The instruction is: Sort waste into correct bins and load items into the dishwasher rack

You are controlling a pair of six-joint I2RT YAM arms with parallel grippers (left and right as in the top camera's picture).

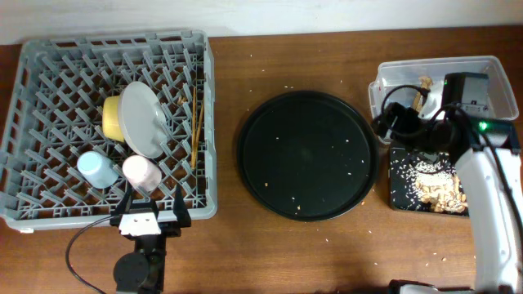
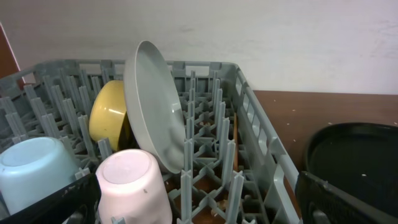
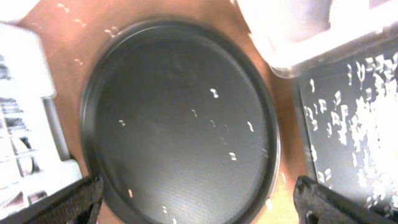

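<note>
The grey dishwasher rack (image 1: 33,122) stands at the left and holds a grey plate (image 1: 145,118) on edge, a yellow bowl (image 1: 112,117), an upturned blue cup (image 1: 98,169), an upturned pink cup (image 1: 140,171) and wooden chopsticks (image 1: 196,122). My left gripper (image 1: 155,206) is open at the rack's front edge. In the left wrist view the pink cup (image 2: 134,186) sits just inside its left finger, and the gripper (image 2: 193,211) holds nothing. My right gripper (image 1: 389,122) is open and empty; the right wrist view (image 3: 199,205) shows it above the black round tray (image 3: 180,118).
The black round tray (image 1: 309,155) lies mid-table, bare but for crumbs. A clear bin (image 1: 392,75) with some scraps stands at the back right. A black bin (image 1: 400,175) with rice and food waste sits in front of it. Crumbs are scattered on the wooden table.
</note>
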